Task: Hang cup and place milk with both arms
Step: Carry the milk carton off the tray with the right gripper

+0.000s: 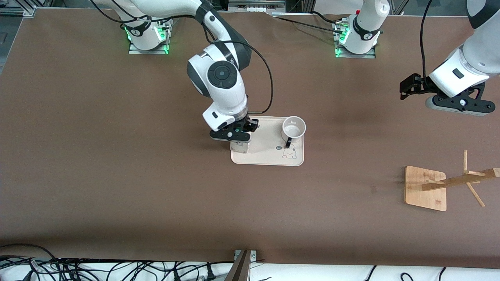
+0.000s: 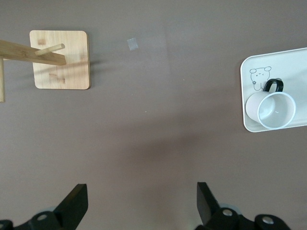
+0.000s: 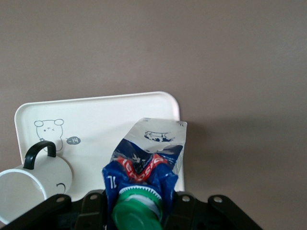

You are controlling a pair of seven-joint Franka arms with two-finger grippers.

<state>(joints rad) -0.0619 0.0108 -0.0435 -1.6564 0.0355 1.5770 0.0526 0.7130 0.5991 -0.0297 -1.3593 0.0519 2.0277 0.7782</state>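
My right gripper [image 1: 233,136] is low over the cream tray [image 1: 265,158] and shut on the milk [image 1: 239,147], a blue and white carton with a green cap, which stands at the tray's edge toward the right arm's end. In the right wrist view the milk [image 3: 148,158] sits squeezed between the jaws of the right gripper [image 3: 139,211]. The cup [image 1: 293,128] stands upright on the tray toward the left arm's end, handle toward the front camera. It also shows in the left wrist view [image 2: 271,109] and the right wrist view [image 3: 33,187]. My left gripper [image 1: 457,105] waits open and empty, high over bare table [image 2: 141,201].
A wooden mug rack [image 1: 425,187] with pegs on a slanted post stands near the left arm's end of the table, nearer to the front camera than the tray; it also shows in the left wrist view [image 2: 60,60]. Cables lie along the table's front edge.
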